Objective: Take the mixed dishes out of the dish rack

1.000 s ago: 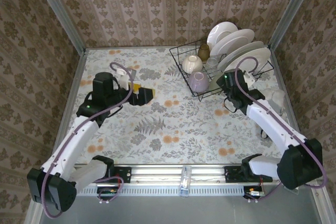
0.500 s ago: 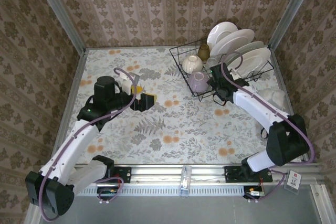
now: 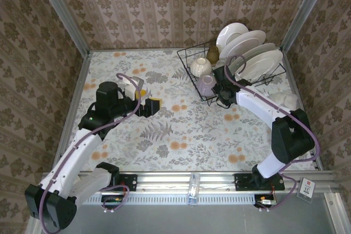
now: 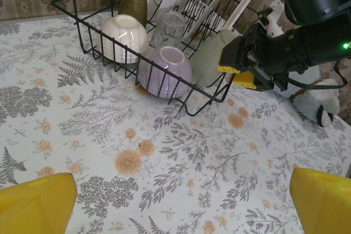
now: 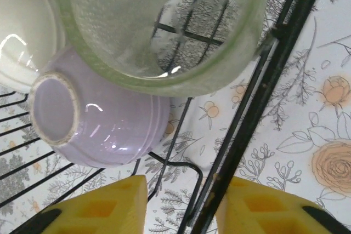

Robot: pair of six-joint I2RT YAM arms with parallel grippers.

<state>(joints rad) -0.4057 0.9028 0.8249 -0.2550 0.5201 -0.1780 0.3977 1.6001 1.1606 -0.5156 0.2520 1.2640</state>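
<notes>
Dish rack point(image 3: 184, 61), black wire, at the far right corner of the floral worktop point(image 3: 164, 135). White plates point(image 3: 249, 53) stand on edge in its rear rows. The amber-brown cup point(image 4: 134, 5), clear glass point(image 4: 170, 26), cream bowl point(image 4: 125, 35) and lilac bowl point(image 4: 164, 69) sit along its left side, both bowls with foot rings turned upward. The pale-green cup point(image 4: 211, 61) leans near the front corner, beside the lilac bowl, its open mouth toward the right pincer point(image 5: 184, 182). That pincer is at the rack's near rim, its yellow fingers point(image 5: 93, 209) partly apart with a rim wire in the gap and the cup just beyond the tips; nothing is gripped. Left pincer point(image 4: 181, 198), spread wide and empty, hangs over the worktop, well apart from the rack.
</notes>
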